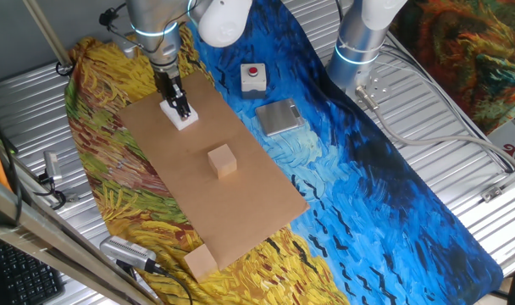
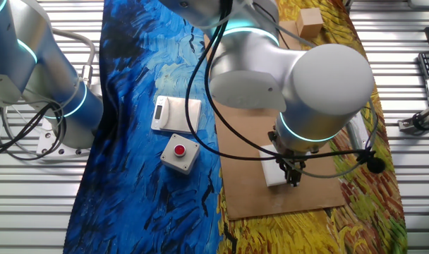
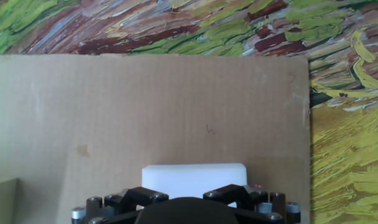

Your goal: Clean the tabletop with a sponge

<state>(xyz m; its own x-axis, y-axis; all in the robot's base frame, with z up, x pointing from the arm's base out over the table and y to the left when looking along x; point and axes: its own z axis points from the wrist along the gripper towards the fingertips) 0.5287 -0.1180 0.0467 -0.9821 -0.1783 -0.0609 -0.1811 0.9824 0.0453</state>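
Note:
The tabletop [image 1: 249, 207] is a large light-brown cardboard board lying on a painted cloth; it also shows as the tabletop [image 2: 243, 169] and the tabletop [image 3: 114, 112]. The sponge [image 1: 184, 118], a small white foam block, rests on the board near its far end. My gripper [image 1: 178, 105] comes down onto it from above, shut on it. In the other fixed view the gripper [image 2: 293, 174] stands at the right end of the sponge [image 2: 274, 171]. In the hand view the sponge [image 3: 194, 176] sits between the two dark fingertips of the gripper [image 3: 190, 191].
A tan wooden cube [image 1: 223, 160] stands mid-board, and a second tan block [image 1: 200, 262] lies at the board's near corner. A white box with a red button [image 1: 254, 77] and a silver scale [image 1: 279, 117] sit on the blue cloth. A second arm's base [image 1: 359, 42] stands behind.

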